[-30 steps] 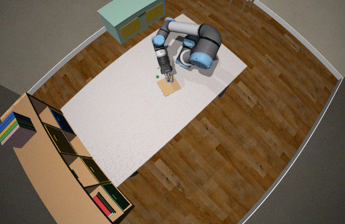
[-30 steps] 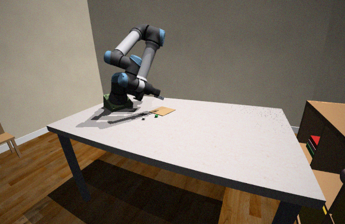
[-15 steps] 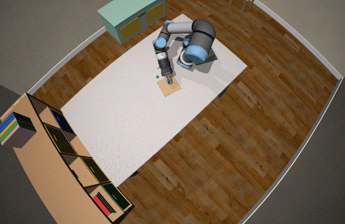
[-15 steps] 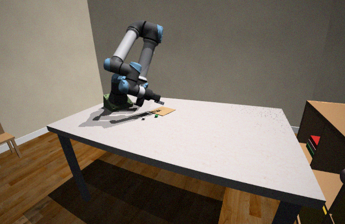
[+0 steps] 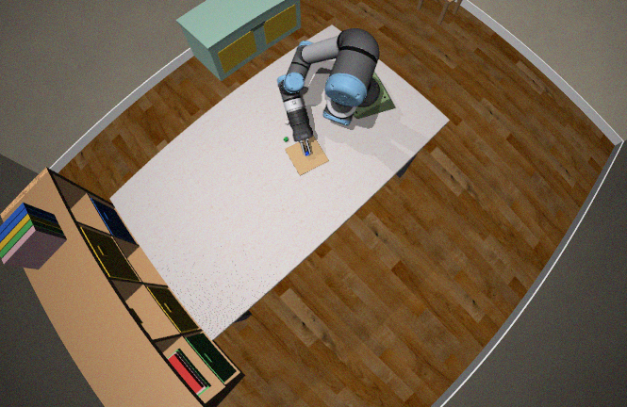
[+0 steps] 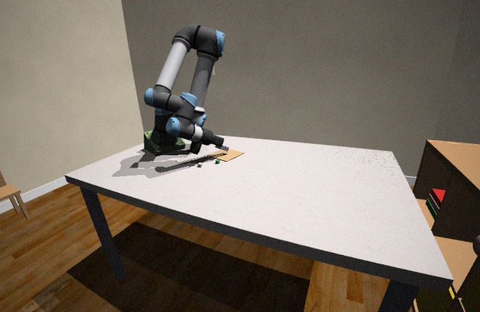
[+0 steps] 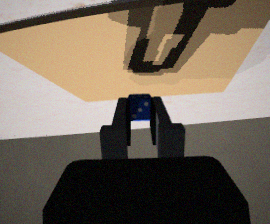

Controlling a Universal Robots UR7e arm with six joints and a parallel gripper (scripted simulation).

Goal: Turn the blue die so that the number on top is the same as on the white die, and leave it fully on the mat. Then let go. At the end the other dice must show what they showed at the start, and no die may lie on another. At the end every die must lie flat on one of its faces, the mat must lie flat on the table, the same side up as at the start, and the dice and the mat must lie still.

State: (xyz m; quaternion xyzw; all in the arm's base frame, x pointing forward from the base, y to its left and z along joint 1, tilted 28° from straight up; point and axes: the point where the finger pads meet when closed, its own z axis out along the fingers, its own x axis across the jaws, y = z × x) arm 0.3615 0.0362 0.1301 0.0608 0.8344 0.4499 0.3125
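My gripper [image 7: 139,111] is shut on the small blue die [image 7: 140,107], which sits between the two dark fingertips. In the overhead view the gripper [image 5: 306,152] is low over the tan mat [image 5: 306,156], near its far edge, with the blue die [image 5: 306,154] at the fingertips. In the side view the gripper [image 6: 224,148] is nearly horizontal, just above the mat [image 6: 228,154]. I cannot tell whether the die touches the mat. The white die [image 6: 198,165] lies on the table beside the arm; its top number is too small to read.
A green die [image 5: 285,139] lies on the table just off the mat's left side; it also shows in the side view [image 6: 217,160]. The robot base [image 5: 367,103] stands close behind the mat. Shelves and a cabinet stand off the table.
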